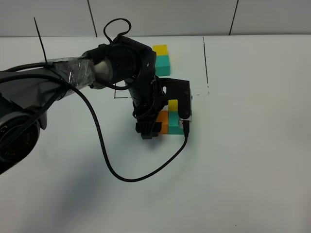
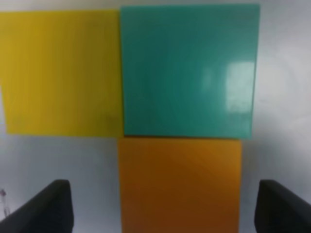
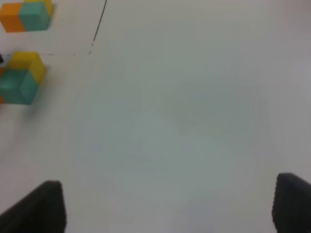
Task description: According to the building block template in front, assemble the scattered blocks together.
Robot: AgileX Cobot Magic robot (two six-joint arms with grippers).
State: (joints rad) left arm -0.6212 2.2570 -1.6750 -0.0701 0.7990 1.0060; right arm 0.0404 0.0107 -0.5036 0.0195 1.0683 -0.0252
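My left gripper (image 2: 158, 206) open, jaws astride small matte orange cube (image 2: 180, 182) | it touches teal cube (image 2: 188, 70), yellow cube (image 2: 60, 73) beside: L seems complete | framed template (image 1: 162, 57) behind, partly hidden | right gripper (image 3: 167, 206) open, idle.

Below me a yellow cube (image 2: 60, 72) touches a teal cube (image 2: 188, 70), and an orange cube (image 2: 180, 184) sits against the teal one. My claw (image 2: 165, 208) is spread wide, fingertips (image 2: 48, 208) flanking the orange cube without touching.
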